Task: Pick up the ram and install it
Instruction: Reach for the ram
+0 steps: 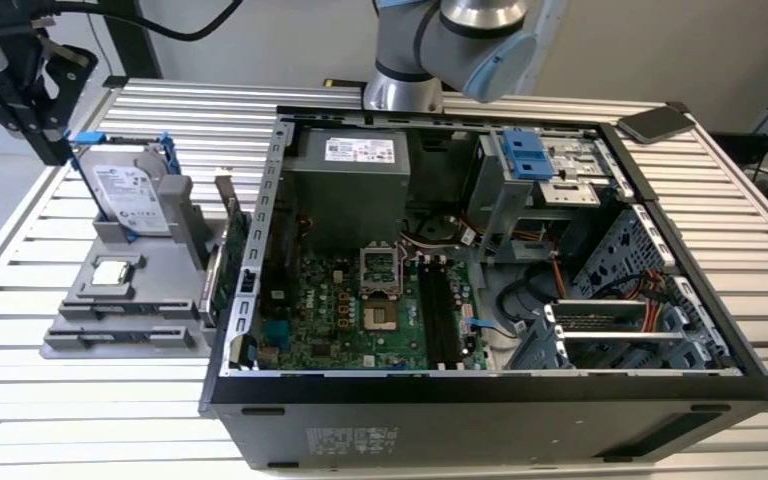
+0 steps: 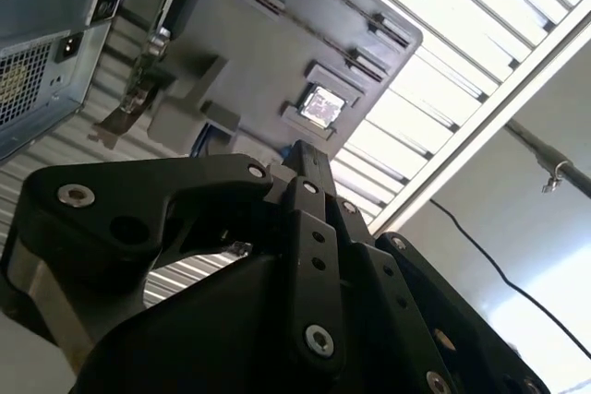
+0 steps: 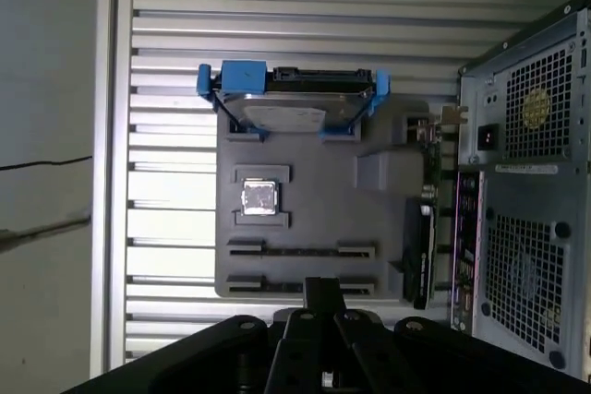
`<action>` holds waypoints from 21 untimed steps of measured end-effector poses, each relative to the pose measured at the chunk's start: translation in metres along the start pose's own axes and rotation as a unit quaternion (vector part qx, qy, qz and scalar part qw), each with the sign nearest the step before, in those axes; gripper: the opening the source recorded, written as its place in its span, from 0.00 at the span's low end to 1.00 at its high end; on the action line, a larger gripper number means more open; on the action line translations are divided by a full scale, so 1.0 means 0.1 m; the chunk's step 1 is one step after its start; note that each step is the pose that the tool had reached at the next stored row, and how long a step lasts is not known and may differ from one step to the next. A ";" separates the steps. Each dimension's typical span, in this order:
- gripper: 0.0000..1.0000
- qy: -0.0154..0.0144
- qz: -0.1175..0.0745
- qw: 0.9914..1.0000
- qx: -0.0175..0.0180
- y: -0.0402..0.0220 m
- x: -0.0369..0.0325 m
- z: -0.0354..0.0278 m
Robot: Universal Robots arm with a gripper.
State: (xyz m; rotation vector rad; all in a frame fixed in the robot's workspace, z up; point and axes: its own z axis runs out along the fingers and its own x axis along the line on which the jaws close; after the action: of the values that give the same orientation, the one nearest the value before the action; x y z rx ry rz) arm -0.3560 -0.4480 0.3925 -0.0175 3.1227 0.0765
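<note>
The gripper [image 3: 323, 285] is hovering over the grey holder [image 3: 319, 200] on the tabletop [image 3: 166, 62], its fingers [image 3: 323, 300] appearing pressed together and gripping nothing. I cannot tell whether any ram is standing edge-on in the holder's narrow slots [image 3: 302, 250], which are likely for keeping parts upright for grasping.

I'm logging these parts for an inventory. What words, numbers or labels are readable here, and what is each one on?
No text can be quoted; all the print is too small or blurred.
hard drive: white label, illegible.
power supply: white sticker, illegible.
computer case: sticker on its outer wall in the exterior view, illegible.
yellow sticker on the case's rear in the first wrist view: illegible.
</note>
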 end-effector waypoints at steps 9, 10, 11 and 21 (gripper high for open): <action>0.00 0.000 0.000 1.000 0.000 -0.196 0.002 -0.010; 0.00 0.000 0.000 1.000 0.000 -0.216 0.003 -0.011; 0.00 0.000 0.000 1.000 0.000 -0.235 0.003 -0.012; 0.00 0.000 0.000 1.000 0.000 -0.327 0.004 -0.016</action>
State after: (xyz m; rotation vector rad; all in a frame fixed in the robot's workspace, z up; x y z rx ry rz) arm -0.3560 -0.4808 0.3925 -0.0174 3.1229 0.0765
